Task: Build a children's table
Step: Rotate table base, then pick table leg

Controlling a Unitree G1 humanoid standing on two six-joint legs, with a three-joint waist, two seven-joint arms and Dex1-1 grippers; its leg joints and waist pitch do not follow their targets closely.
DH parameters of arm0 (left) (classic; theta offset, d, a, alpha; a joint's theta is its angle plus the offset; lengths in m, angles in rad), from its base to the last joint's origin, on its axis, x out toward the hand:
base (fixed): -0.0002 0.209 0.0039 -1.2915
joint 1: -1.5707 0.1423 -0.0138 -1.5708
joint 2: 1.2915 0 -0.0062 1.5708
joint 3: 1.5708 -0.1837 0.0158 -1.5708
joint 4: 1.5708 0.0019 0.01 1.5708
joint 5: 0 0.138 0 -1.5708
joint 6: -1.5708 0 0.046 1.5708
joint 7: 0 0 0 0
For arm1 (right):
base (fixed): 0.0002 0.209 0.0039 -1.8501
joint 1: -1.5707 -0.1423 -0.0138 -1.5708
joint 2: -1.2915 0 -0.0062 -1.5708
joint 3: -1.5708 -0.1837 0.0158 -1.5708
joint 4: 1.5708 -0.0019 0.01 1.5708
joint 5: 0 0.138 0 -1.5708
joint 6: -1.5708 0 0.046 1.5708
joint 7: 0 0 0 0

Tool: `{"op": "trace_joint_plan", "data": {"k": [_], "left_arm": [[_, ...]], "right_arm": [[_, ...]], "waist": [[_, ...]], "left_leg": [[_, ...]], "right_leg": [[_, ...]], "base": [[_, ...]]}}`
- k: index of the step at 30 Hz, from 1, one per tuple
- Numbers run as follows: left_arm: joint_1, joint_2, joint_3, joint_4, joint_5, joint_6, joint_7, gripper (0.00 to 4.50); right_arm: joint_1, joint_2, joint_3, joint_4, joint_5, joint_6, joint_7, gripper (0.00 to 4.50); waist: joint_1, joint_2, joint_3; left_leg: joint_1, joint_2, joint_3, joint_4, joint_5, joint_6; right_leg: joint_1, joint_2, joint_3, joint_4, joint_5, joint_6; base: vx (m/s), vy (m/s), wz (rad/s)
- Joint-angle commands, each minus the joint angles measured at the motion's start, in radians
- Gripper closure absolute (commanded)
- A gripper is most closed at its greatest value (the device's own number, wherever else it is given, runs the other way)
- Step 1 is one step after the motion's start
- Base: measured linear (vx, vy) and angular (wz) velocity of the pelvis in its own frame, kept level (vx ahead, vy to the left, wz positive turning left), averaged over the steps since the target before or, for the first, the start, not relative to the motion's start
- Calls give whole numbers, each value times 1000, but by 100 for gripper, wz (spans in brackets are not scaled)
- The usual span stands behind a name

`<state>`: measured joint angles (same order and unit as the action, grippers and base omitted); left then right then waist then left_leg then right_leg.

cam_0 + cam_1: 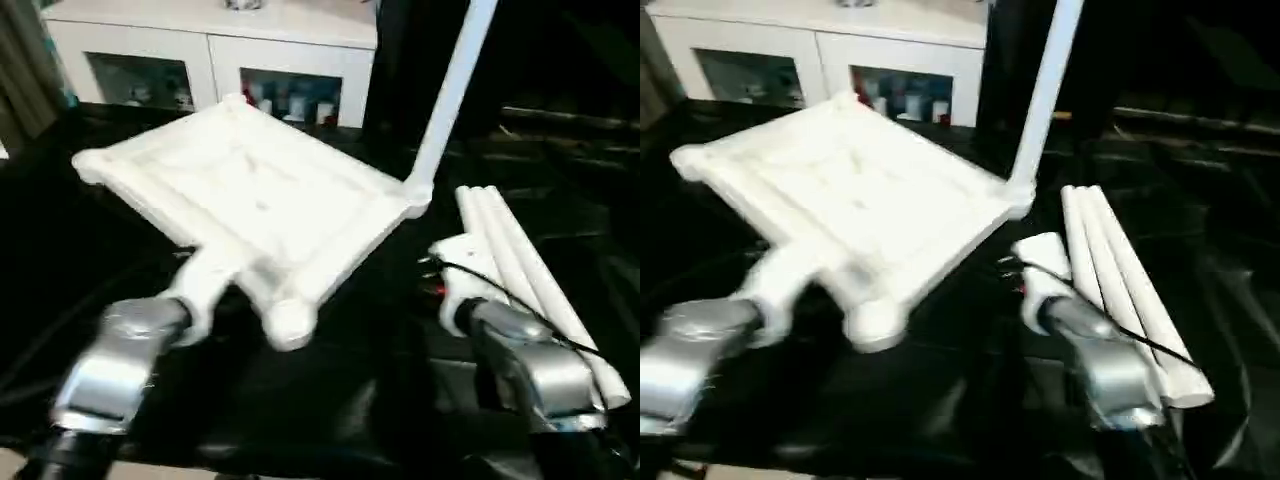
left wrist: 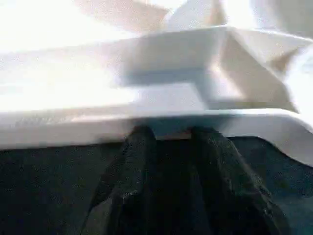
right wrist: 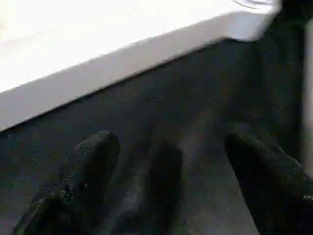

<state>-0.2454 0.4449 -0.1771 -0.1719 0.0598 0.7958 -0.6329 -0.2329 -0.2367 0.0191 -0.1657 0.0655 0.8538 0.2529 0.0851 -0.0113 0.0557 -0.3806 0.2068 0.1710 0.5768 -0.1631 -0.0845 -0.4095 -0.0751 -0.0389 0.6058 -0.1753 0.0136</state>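
The children's table top (image 1: 260, 200) lies upside down with its ribbed underside up, and its near side rests on the black work table. One white leg (image 1: 450, 90) stands upright in its far right corner socket. My left gripper (image 2: 168, 134) is shut on the rim of the top's near edge, and both black fingers (image 2: 142, 147) pinch that rim. My right gripper (image 3: 171, 147) stands open low over the black cover, just right of the top's right edge and holding nothing. Three loose white legs (image 1: 530, 270) lie side by side to the right of my right wrist.
A white glass-door cabinet (image 1: 210, 60) stands behind the black-covered work table (image 1: 350, 380). A thin cable runs along my right forearm (image 1: 530, 370). Dark clutter lies at the far right.
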Motion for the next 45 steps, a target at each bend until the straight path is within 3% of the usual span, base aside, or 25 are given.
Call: {"op": "trace_joint_plan", "data": {"k": [1, 2, 3, 6, 10, 12, 14, 17, 19, 20, 21, 33, 45], "left_arm": [[-11, -12, -35, -17, -13, -23, -18, 292], [-12, -17, -60, -19, -16, -26, -33, 292], [-12, -16, -63, -20, -17, -29, -37, 292], [-13, -3, -68, -32, -25, -26, -58, 292], [-9, 34, -57, -60, -50, -58, -109, 283], [1, 69, -33, -106, -106, -95, -174, 283], [3, 78, -23, -126, -126, -103, -197, 283], [7, 105, 0, -198, -194, -88, -265, 283], [8, 116, 5, -231, -226, -72, -295, 283], [8, 117, 5, -233, -228, -72, -296, 283], [9, 121, 3, -248, -240, -67, -308, 283], [18, 157, -12, -295, -287, -44, -335, 283], [24, 178, -26, -308, -303, -30, -321, 283]], "right_arm": [[11, 8, -40, -79, -20, 111, -45, 60], [10, 15, -47, -158, -27, 207, -67, 60], [7, 18, -50, -172, -27, 227, -71, 60], [-16, 35, -71, -226, -20, 310, -89, 60], [-53, 48, -103, -275, -21, 423, -108, 23], [-86, 34, -119, -290, -35, 523, -119, 11], [-94, 26, -121, -289, -38, 545, -120, 11], [-125, -2, -127, -297, -42, 635, -124, 11], [-139, -19, -135, -291, -36, 682, -118, 11], [-140, -20, -136, -290, -35, 685, -117, 11], [-143, -23, -143, -286, -31, 703, -113, 11], [-160, -36, -174, -230, -22, 760, -111, 11], [-141, -49, -189, -175, -2, 761, -92, 11]], "waist": [[-6, 19, -59], [-6, 26, -60], [-8, 20, -61], [-11, 28, -60], [-20, 28, -60], [-21, 28, -62], [-22, 28, -61], [-22, 22, -63], [-22, 24, -61], [-21, 25, -63], [-22, 19, -61], [-21, 19, -59], [-19, 14, -64]], "left_leg": [[23, 3, -1, -72, -322, -57], [22, 3, -4, -72, -311, -58], [19, 3, -3, -71, -297, -57], [19, 1, -2, -70, -294, -57], [22, 2, -4, -72, -300, -68], [22, 1, -6, -72, -286, -71], [26, 2, -3, -70, -286, -78], [21, 1, -2, -69, -247, -79], [21, 0, 1, -68, -238, -82], [22, 0, 1, -67, -232, -83], [22, 0, 3, -67, -235, -82], [28, -2, 1, -66, -267, -88], [25, -2, 3, -62, -216, -82]], "right_leg": [[33, -33, 32, -86, -329, -104], [34, -32, 32, -83, -329, -98], [35, -32, 32, -83, -323, -92], [32, -35, 32, -87, -354, -84], [28, -31, 31, -86, -372, -74], [31, -32, 30, -81, -360, -78], [27, -32, 32, -79, -336, -88], [34, -31, 32, -72, -298, -95], [33, -31, 34, -71, -288, -95], [35, -32, 34, -70, -291, -96], [33, -31, 35, -72, -299, -93], [30, -32, 34, -81, -406, -55], [37, -31, 34, -70, -327, -80]], "base": [[0, 0, 0], [0, 0, 0], [0, 0, 0], [0, 0, 0], [0, 0, 0], [0, 0, 0], [0, 0, 0], [0, 0, 0], [0, 0, 0], [0, 0, 0], [0, 0, 0], [0, 0, 0], [0, 0, 0]]}}
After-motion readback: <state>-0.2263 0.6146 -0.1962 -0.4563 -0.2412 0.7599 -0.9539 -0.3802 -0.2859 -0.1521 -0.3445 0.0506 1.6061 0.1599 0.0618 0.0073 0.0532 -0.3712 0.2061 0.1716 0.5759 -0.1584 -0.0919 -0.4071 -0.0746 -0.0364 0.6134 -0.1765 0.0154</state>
